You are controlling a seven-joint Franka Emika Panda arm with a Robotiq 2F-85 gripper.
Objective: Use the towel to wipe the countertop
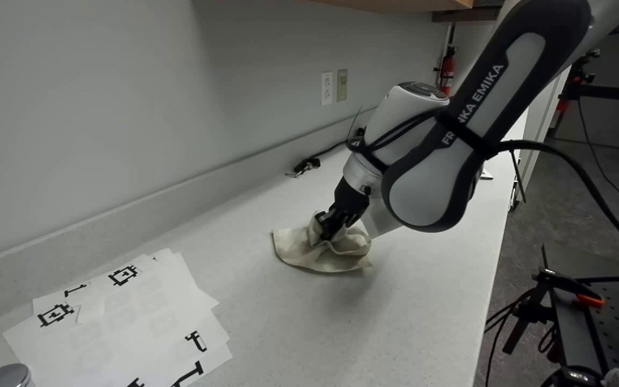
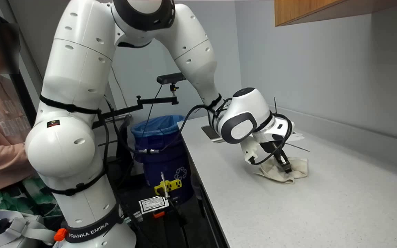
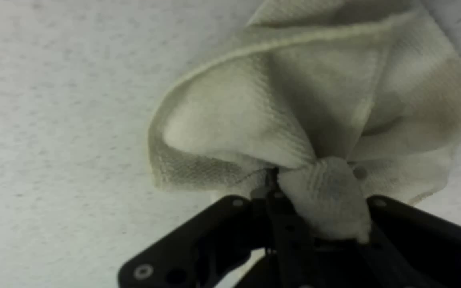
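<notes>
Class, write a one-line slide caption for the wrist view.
The gripper pinches a rumpled cream towel on the speckled countertop.

Arm: white, rounded segments dotted with grey oval caps
Lettering: FRANKA EMIKA, white on a black band
Straps: black, wrapped round the arm
Cable: black, thick
Wrist collar: silvery
Gripper: black, angular links, a pale ringed screw

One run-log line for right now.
jaws: closed on crumpled beige cloth towel | towel: on long pale speckled countertop | wiping progress: unclear
</notes>
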